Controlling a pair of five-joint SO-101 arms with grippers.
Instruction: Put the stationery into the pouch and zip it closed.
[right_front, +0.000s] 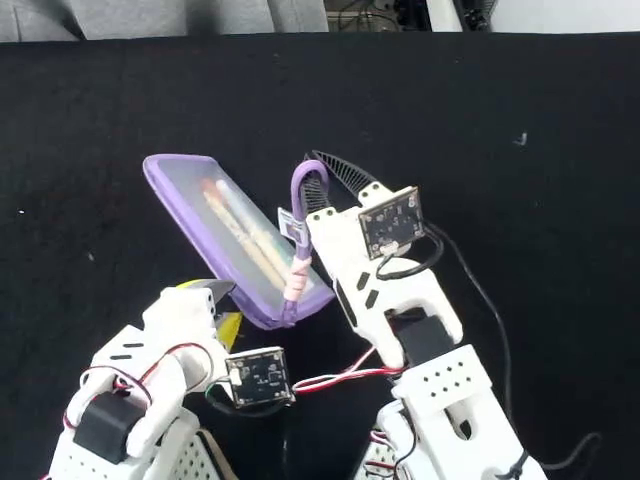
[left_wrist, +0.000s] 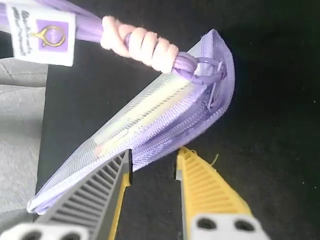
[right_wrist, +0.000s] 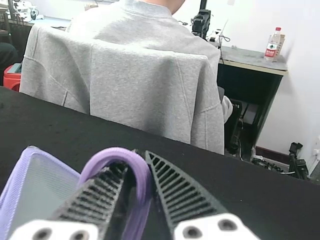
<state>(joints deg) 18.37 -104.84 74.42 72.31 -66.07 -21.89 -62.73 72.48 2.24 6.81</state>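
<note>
The purple pouch (right_front: 235, 235) hangs tilted above the black table, with pencils (right_front: 240, 230) showing through its clear mesh side. My right gripper (right_front: 318, 190) is shut on the pouch's purple strap loop (right_wrist: 122, 162), which sits pinched between the black fingers (right_wrist: 172, 192). A pink wrapped cord (left_wrist: 140, 45) and a white label (left_wrist: 42, 32) hang on that strap by the zip pull (left_wrist: 207, 75). My left gripper (left_wrist: 152, 162) stands open at the pouch's near corner, its grey and yellow fingertips just short of the zipped edge (left_wrist: 160, 137).
The black table (right_front: 520, 150) stretches wide to the right and back, ending at its far edge (right_front: 400, 35). Red and white cables (right_front: 330, 380) run between the two arm bases near the front.
</note>
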